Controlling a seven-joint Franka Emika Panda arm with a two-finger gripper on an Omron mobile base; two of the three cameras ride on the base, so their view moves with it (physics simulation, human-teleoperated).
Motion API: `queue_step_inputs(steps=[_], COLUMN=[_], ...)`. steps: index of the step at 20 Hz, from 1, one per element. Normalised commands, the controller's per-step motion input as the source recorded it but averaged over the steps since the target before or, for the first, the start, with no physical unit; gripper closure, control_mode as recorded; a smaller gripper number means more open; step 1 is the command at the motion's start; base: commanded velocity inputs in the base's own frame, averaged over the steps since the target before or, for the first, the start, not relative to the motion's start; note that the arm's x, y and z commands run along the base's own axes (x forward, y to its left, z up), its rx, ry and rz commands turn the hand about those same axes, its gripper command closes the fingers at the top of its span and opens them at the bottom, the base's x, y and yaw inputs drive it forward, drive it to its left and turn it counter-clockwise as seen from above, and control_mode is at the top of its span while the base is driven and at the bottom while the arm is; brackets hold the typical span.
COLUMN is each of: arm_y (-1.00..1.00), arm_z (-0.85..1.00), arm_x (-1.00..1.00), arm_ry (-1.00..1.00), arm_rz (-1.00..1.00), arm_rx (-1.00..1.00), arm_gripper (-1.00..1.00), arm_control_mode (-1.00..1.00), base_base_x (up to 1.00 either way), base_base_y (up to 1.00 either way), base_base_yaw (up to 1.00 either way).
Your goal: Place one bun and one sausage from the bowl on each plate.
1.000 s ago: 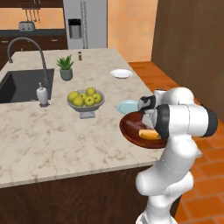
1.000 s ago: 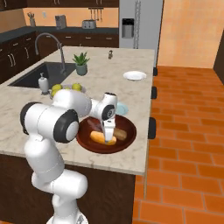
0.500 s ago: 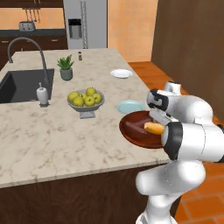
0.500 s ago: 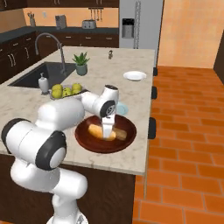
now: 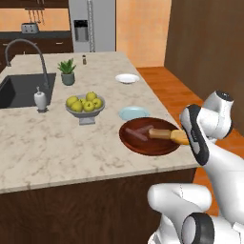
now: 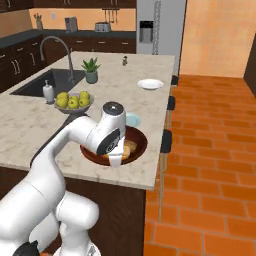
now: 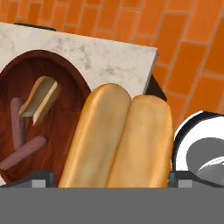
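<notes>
The dark wooden bowl (image 5: 143, 145) sits near the counter's right front edge, and its inside shows in the hand view (image 7: 70, 118). In it lie two sausages (image 7: 17, 124) and a split bun (image 7: 41, 99). My gripper (image 7: 112, 177) is shut on a second, golden bun (image 7: 120, 140), held above the bowl's right rim (image 5: 179, 138). The pale blue plate (image 5: 134, 113) lies just behind the bowl. The white plate (image 5: 127, 78) lies farther back. From the right base view, my arm covers much of the bowl (image 6: 137, 145).
A grey footed bowl of yellow-green fruit (image 5: 86, 106) stands left of the plates. A sink (image 5: 19, 90), faucet, soap bottle (image 5: 41, 99) and potted plant (image 5: 67, 72) are at the back left. Dark stools (image 6: 166, 140) line the counter's right edge over brick floor.
The gripper has risen out of the bowl with the bun and swung toward the bowl's right rim. The hand and forearm have turned.
</notes>
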Motion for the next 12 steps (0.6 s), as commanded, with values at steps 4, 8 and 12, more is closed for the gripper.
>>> queue_step_inputs(steps=[4, 8, 12], arm_y=[0.00, 0.00, 0.00], arm_z=[0.00, 0.00, 0.00], arm_x=[0.00, 0.00, 0.00], arm_ry=[0.00, 0.00, 0.00], arm_rz=[0.00, 0.00, 0.00], arm_rx=[0.00, 0.00, 0.00], arm_gripper=[1.00, 1.00, 1.00], arm_control_mode=[1.00, 1.00, 1.00], base_base_x=[-0.63, 0.02, 0.54], base_base_y=[-1.00, -1.00, -1.00], base_base_yaw=[0.16, 0.02, 0.00])
